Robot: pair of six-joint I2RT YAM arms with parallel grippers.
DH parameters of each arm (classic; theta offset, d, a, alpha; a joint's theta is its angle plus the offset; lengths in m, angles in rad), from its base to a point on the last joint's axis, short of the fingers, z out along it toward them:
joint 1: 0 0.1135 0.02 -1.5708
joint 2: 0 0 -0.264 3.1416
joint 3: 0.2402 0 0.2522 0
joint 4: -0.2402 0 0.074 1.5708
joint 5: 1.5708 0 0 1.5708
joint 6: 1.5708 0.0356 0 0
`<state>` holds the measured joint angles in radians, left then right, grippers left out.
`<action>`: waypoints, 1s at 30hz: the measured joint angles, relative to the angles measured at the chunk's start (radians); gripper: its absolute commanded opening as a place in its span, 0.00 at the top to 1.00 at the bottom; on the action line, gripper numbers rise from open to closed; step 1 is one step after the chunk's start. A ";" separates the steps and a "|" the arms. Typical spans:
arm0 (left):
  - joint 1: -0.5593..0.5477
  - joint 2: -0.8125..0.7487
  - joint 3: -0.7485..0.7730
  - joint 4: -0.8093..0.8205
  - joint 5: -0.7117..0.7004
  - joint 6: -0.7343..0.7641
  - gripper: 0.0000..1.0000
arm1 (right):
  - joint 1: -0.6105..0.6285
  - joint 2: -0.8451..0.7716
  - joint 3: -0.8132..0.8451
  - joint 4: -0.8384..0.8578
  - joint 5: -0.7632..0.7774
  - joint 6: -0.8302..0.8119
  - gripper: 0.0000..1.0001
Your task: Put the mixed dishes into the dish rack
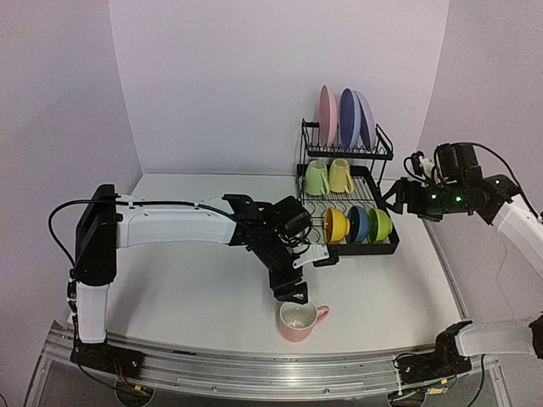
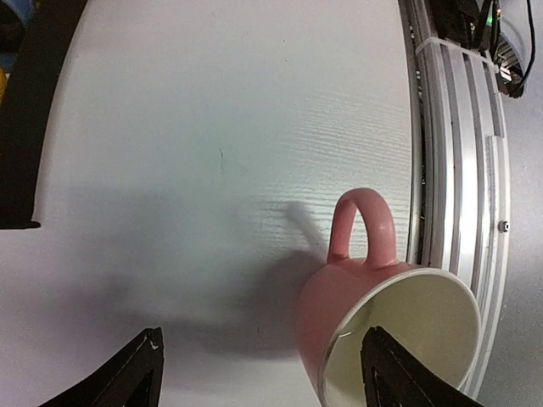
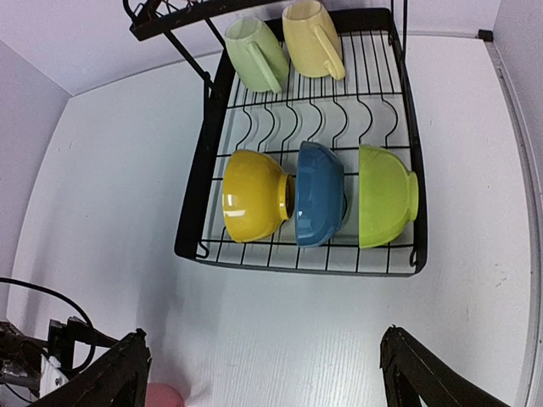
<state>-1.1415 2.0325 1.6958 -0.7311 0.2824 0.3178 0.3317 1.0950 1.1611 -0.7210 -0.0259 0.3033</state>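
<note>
The pink mug [image 1: 301, 320] stands upright near the table's front edge, handle to the right; it also shows in the left wrist view [image 2: 382, 314]. My left gripper [image 1: 291, 292] is open just above it, with one fingertip [image 2: 399, 377] over the mug's mouth and the other over the bare table beside it. The black dish rack [image 1: 392, 248] holds pink [image 1: 327, 116], blue [image 1: 348, 119] and lilac [image 1: 366, 119] plates on top. Its lower tray holds pale green [image 3: 254, 55] and yellow [image 3: 312, 38] mugs and yellow [image 3: 254, 195], dark blue [image 3: 318, 193] and green [image 3: 386, 195] bowls. My right gripper [image 3: 276, 381] is open and empty, raised right of the rack.
A metal rail [image 1: 254, 365] runs along the table's near edge, close in front of the pink mug [image 2: 450, 170]. The rack's black frame [image 2: 21, 127] shows at the left of the left wrist view. Lilac walls enclose the table.
</note>
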 measured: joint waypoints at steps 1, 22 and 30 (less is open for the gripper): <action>-0.005 0.004 -0.001 -0.007 -0.005 0.001 0.20 | 0.005 0.000 -0.003 -0.013 0.000 0.008 0.09; -0.066 -0.043 -0.160 0.103 -0.173 0.154 1.00 | 0.080 0.070 0.000 -0.097 0.003 0.132 0.09; -0.062 -0.281 -0.397 0.243 -0.301 0.385 1.00 | 0.125 0.114 0.096 -0.118 -0.080 0.228 0.10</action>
<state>-1.2036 1.7511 1.2986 -0.4881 -0.0185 0.7028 0.4568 1.2092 1.2575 -0.8388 -0.1056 0.5309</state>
